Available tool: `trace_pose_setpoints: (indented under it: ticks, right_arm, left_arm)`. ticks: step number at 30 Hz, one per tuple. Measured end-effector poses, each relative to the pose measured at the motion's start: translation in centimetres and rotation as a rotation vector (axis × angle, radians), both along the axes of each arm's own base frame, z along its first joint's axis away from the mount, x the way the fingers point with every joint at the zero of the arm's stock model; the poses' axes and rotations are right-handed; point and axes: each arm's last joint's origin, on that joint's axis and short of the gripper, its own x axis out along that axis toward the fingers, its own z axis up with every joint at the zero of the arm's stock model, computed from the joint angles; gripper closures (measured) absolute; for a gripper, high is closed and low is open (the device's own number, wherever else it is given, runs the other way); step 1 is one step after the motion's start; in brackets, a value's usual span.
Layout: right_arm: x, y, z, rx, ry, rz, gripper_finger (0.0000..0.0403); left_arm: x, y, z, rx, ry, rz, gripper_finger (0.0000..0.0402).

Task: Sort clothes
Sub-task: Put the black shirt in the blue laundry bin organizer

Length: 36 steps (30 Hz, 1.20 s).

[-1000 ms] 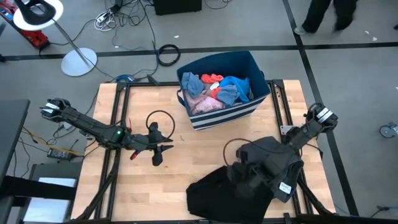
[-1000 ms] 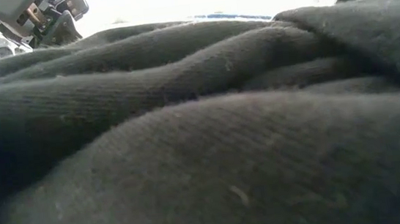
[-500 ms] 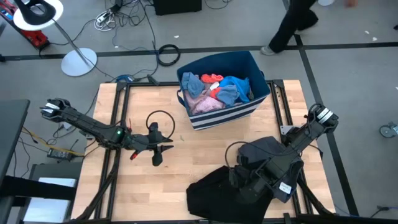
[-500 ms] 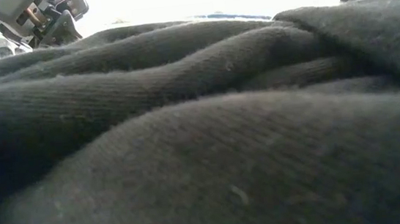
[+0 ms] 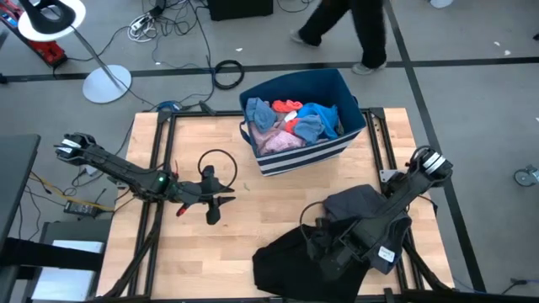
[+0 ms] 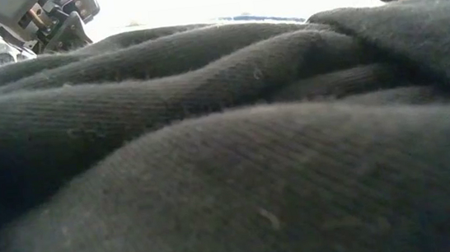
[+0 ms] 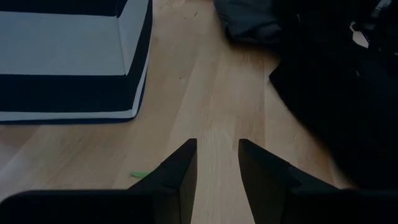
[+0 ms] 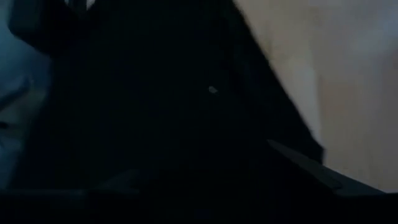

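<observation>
A navy bin with white stripes [image 5: 299, 153] stands at the table's far middle, and pink, blue and red clothes [image 5: 295, 122] lie in it. A dark grey garment [image 5: 364, 206] lies heaped at the near right. A black garment [image 5: 282, 269] lies spread beside it at the near edge and fills the low view [image 6: 230, 183]. My right gripper [image 5: 324, 240] is open, slanting down over the black garment, with one finger [image 8: 305, 168] seen against the dark cloth. My left gripper [image 7: 217, 146] waits open at the table's left, above bare wood, with nothing between its fingers. My right gripper hangs open right at the black garment's far edge [image 5: 316, 248], slanting down from the table's right. Whether its fingertips touch the cloth I cannot tell, because dark fingers and dark cloth merge.
A black cable loop [image 5: 217, 164] arches from my left gripper, above the table. Bare wood [image 5: 278, 198] stretches between the bin and the garments. Beyond the far edge a person [image 5: 345, 25] walks past, and a lamp base [image 5: 107, 84] and cables sit on the floor.
My right gripper has sunk and moved toward the table's near edge, off the dark grey garment and onto the black one, and its fingers have spread open. The dark grey garment stays heaped where it was. The person behind the table has walked toward the left.
</observation>
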Motion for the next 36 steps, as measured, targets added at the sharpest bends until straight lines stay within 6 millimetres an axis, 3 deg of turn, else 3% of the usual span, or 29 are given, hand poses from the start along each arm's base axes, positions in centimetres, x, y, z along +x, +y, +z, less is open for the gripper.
trace_pose_setpoints:
  ticks: [13,16,19,25,29,36]
  right_arm:
    - [3.5,-0.5,-7.1,-0.035,0.151,0.008,0.0178]
    - [4.3,-0.7,-8.1,-0.032,0.144,-0.005,0.0195]
    - [4.8,-1.2,-8.2,-0.036,0.124,-0.027,0.0236]
    - [5.5,-2.9,-7.0,-0.146,0.058,-0.024,0.0380]
    - [5.4,-4.2,-5.3,-0.157,0.063,-0.048,0.0381]
    - [4.1,-6.4,0.7,-0.164,-0.053,-0.121,0.0389]
  left_arm:
    - [0.0,0.0,0.1,-0.003,-0.007,0.000,0.0280]
    - [0.0,0.0,0.0,-0.002,-0.006,0.000,0.0280]
    - [0.0,0.0,0.0,-0.002,-0.005,0.000,0.0280]
    - [0.0,0.0,0.0,0.000,0.000,0.000,0.0280]
    - [0.0,0.0,0.0,0.000,0.000,0.000,0.0280]
    - [0.0,0.0,0.0,0.000,0.000,0.000,0.0280]
